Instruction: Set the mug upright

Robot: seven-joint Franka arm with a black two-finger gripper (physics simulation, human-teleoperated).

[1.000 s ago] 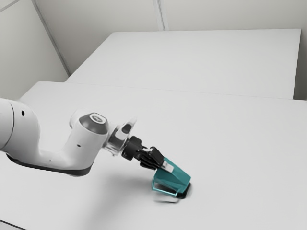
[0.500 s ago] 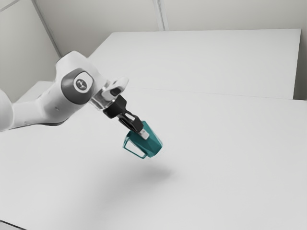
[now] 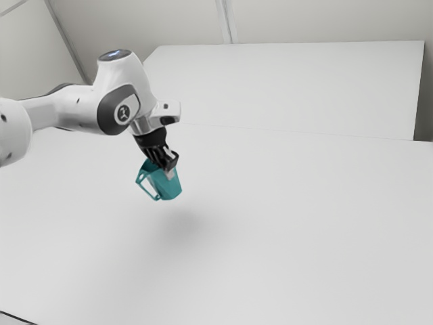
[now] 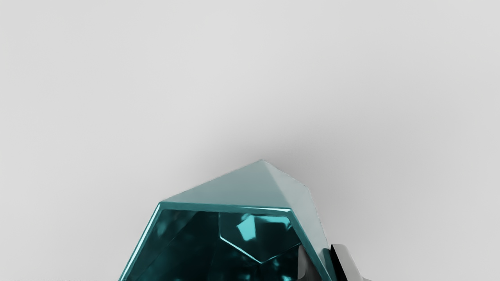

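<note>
On the arm we saw a round badge, too small for us to read. The mug was in the air above the table, tilted, its long axis sloping: the mouth pointed upward and to the exterior view's left, the base downward and to the right, the handle on the left side. Our gripper was closed on the mug's wall, nearly together, one finger inside, one outside. The table was smooth and pale, with a soft shadow, and behind it stood a light grey wall.
</note>
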